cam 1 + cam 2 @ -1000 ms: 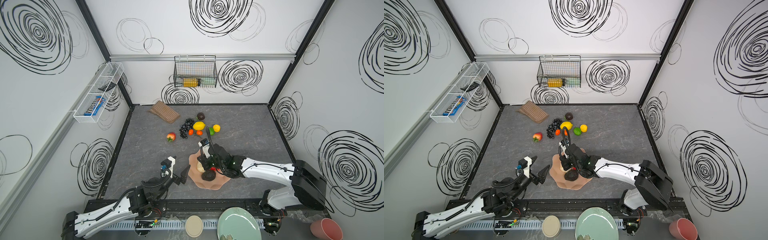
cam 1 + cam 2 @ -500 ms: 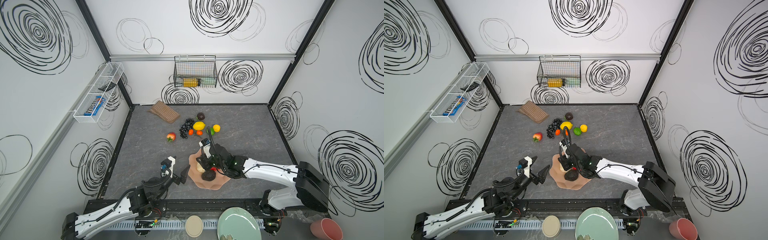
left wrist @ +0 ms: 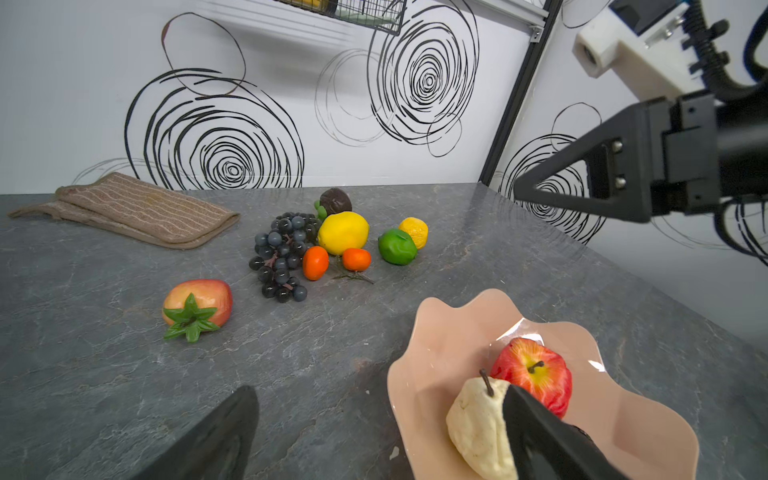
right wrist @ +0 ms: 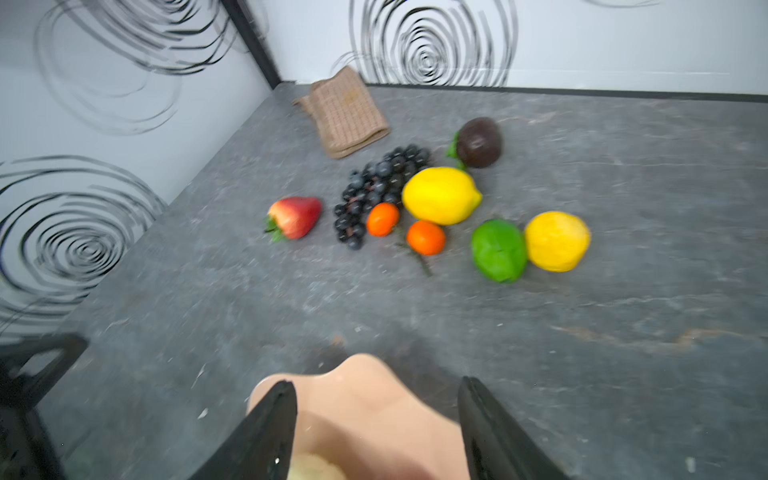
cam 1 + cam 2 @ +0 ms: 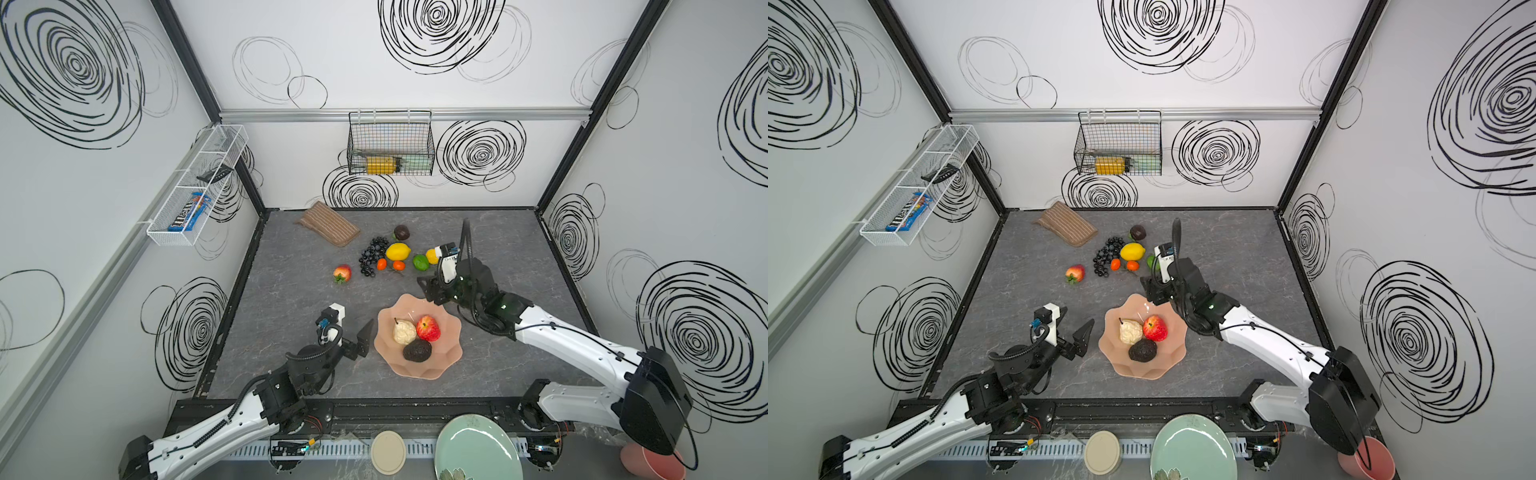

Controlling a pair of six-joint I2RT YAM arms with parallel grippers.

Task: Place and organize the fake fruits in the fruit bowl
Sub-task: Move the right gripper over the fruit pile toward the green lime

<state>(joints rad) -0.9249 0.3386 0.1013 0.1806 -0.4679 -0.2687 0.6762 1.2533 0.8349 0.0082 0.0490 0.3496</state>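
The peach fruit bowl (image 5: 449, 332) (image 5: 1167, 361) holds a red apple (image 5: 428, 328), a beige pear (image 5: 404, 331) and a dark avocado (image 5: 417, 350). My right gripper (image 5: 428, 289) (image 4: 376, 384) hangs open and empty over the bowl's far rim. My left gripper (image 5: 353, 328) (image 3: 379, 390) stands open and empty just left of the bowl. Behind the bowl on the table lie a strawberry (image 5: 342, 273), a grape bunch (image 5: 371, 255), a lemon (image 5: 397, 251), two tangerines (image 5: 381, 264), a lime (image 5: 420, 262), a small yellow fruit (image 5: 431, 256) and a mangosteen (image 5: 401, 232).
A folded brown cloth (image 5: 328, 224) lies at the back left of the table. A wire basket (image 5: 390, 143) hangs on the back wall and a white wire shelf (image 5: 195, 187) on the left wall. A mint plate (image 5: 478, 449), a beige disc (image 5: 388, 452) and a pink cup (image 5: 652, 461) sit beyond the front edge.
My right gripper has opened and drawn back from the bowl's middle to its far rim, leaving the red apple in the bowl. The left arm has moved only slightly.
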